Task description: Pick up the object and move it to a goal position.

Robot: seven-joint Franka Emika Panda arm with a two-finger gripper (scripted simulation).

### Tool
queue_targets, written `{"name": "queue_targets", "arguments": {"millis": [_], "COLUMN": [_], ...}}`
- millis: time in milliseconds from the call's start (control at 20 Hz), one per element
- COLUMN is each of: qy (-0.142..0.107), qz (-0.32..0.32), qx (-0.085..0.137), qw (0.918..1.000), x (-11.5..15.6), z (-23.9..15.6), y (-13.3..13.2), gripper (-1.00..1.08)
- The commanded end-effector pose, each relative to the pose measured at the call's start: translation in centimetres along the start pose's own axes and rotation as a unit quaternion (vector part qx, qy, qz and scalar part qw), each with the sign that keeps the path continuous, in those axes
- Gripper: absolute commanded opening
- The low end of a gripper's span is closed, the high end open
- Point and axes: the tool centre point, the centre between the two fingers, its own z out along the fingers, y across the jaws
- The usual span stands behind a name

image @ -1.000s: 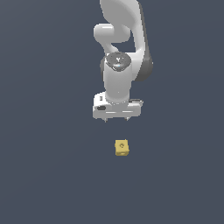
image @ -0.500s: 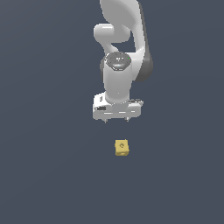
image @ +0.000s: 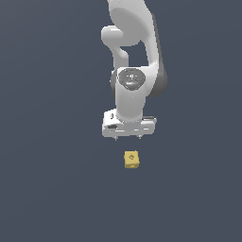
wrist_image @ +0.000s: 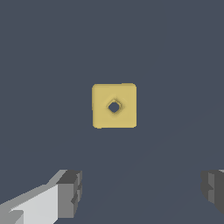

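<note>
White arm upright, wrist pointing down — pincer (image: pixel 129 137) spread wide, hovering above yellow cube (image: pixel 132 159), not touching it.

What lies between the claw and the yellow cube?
Nothing: in the exterior view only bare dark floor separates the open claw from the yellow cube; the wrist view shows the same.

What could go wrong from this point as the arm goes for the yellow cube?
1. In the wrist view the yellow cube lies ahead of the line between the fingers, not between them. A straight descent might land a finger on it or miss it.
2. The gripper is open and far wider than the cube, so an off-centre closure could push or twist it rather than clamp it.
3. No goal marker shows in either view, so placement cannot be checked.
</note>
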Motion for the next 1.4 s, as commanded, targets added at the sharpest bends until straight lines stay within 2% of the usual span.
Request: {"name": "queue_targets", "arguments": {"millis": [0,300,600,1100,1350], "qy": [0.0,0.001,0.002,0.001,0.002], "qz": [-0.001,-0.003,-0.004,-0.005,-0.005], "qx": [-0.001,-0.003,-0.004,-0.004,-0.004], "qw": [1.0,1.0,1.0,1.0,1.0], "x": [1.0,3.6,5.1,5.4,5.4], "z": [1.0,3.7,5.5,6.5,8.7], "y": [-0.3,-1.0,-1.5,-1.7,-1.7], "gripper": [1.0,1.0,1.0,1.0,1.0]}}
